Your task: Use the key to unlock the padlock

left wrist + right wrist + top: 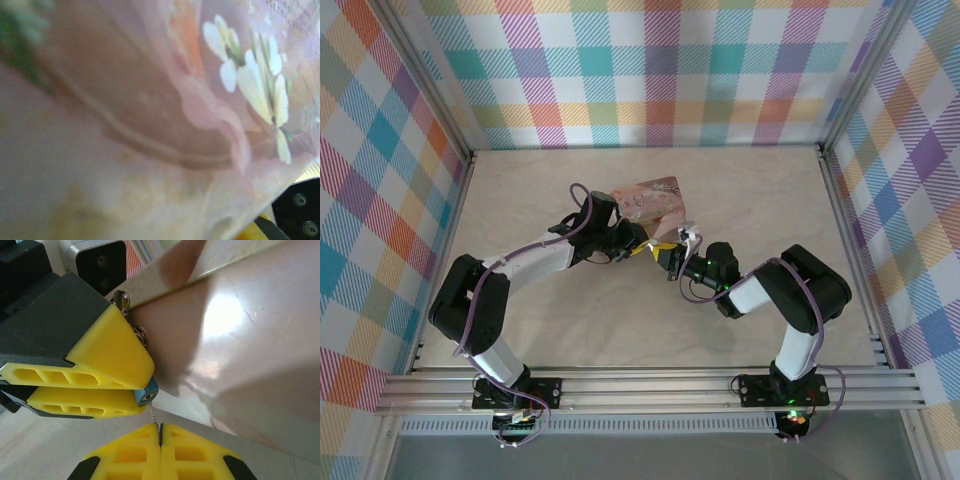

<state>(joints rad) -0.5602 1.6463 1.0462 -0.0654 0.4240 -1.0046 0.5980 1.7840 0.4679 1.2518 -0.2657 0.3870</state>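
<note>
key at the keyhole, turn not yet made

the step in hand looks like seating the key. just in front of the pink tin (655,200), the left claw (141,386) is clamped on the padlock (148,391), whose blue body pokes out between its yellow fingertips. the right claw (160,432) is closed tight on the key (153,412), a thin sliver of metal running from its pinched tips up to the padlock's face. whether the blade is fully home i cannot tell.

the next move likely calls for a small push along the key's line, then a twist of the right wrist while the left claw keeps the padlock from turning with it. the key is slight, so any sideways force could bend it or slip it from the pinch.

both arms reach in from their bases over the counter (620,330), elbows bowed outward, and their wrists meet tip to tip at the tin's near edge.
</note>
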